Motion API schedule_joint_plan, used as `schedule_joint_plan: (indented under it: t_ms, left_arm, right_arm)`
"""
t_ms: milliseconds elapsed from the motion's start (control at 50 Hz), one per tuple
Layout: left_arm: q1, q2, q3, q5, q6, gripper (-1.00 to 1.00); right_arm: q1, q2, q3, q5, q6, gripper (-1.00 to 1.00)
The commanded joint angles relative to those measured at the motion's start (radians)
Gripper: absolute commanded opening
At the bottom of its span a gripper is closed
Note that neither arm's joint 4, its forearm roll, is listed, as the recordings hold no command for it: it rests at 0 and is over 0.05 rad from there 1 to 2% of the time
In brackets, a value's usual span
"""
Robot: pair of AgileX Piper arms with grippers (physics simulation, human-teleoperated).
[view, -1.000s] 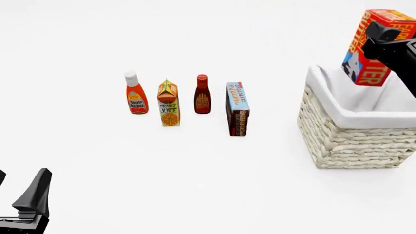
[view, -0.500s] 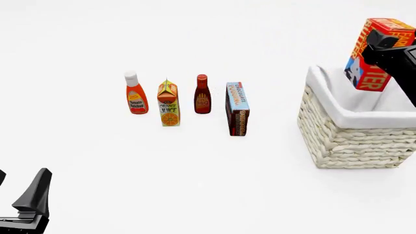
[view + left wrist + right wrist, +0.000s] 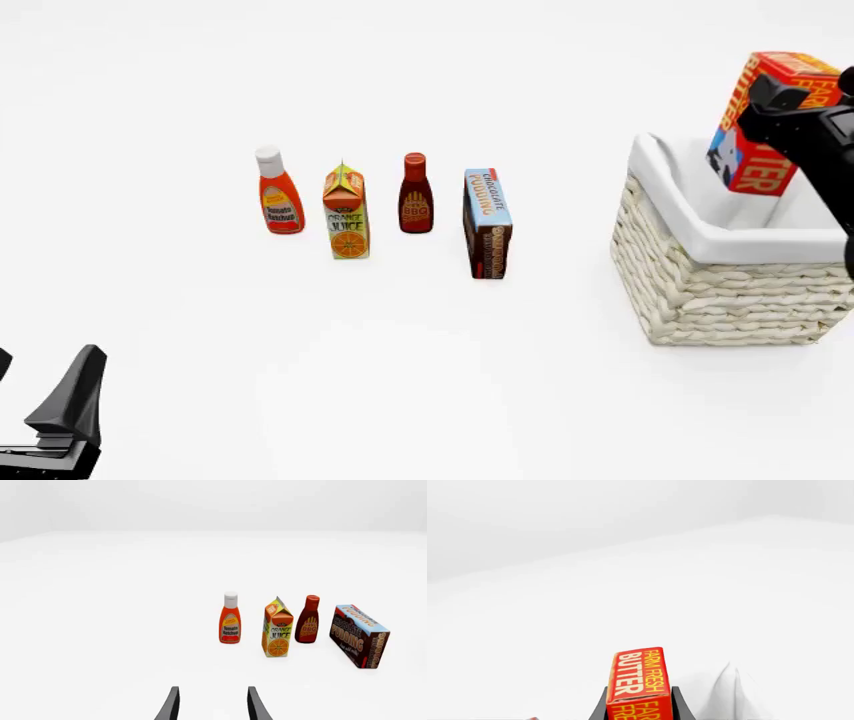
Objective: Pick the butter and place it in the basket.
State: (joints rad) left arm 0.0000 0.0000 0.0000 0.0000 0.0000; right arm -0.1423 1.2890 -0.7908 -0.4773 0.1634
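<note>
Left wrist view: the left gripper [image 3: 212, 705] hangs idle, jaws parted on nothing; beyond at 1 o'clock stands a row of glossy bottles and cartons.

Front view: the butter [image 3: 765, 120], a rigid printed box, has sunk lower over the basket [image 3: 721, 290], woven wicker with soft cloth lining, so release looks near.

Right wrist view: the right gripper [image 3: 639, 700] clamps the butter between its fingers.

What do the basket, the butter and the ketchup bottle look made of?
Basket: woven wicker look, cream, matte; braided rows show on its wall. A smooth white cloth-like lining folds over the rim.
Butter: printed carton, probably cardboard; flat faces, sharp edges, slight sheen.
Ketchup bottle: likely glossy plastic, red-orange body, white cap.
All are simulator renders, so these are appearances only.
</note>
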Motion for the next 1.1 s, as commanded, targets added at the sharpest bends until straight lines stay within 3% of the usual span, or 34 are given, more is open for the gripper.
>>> schedule_joint_plan:
  t_ms: [20,1100]
  left_arm:
    - [0.0,0.0,0.0,0.0,0.0,1.0]
    - [0.0,0.0,0.0,0.0,0.0,1.0]
  right_arm:
    - [-0.005,0.017,-0.01,-0.025,0.015,-1.0]
    - [-0.05,0.109,-0.013,-0.076,-0.002,-1.0]
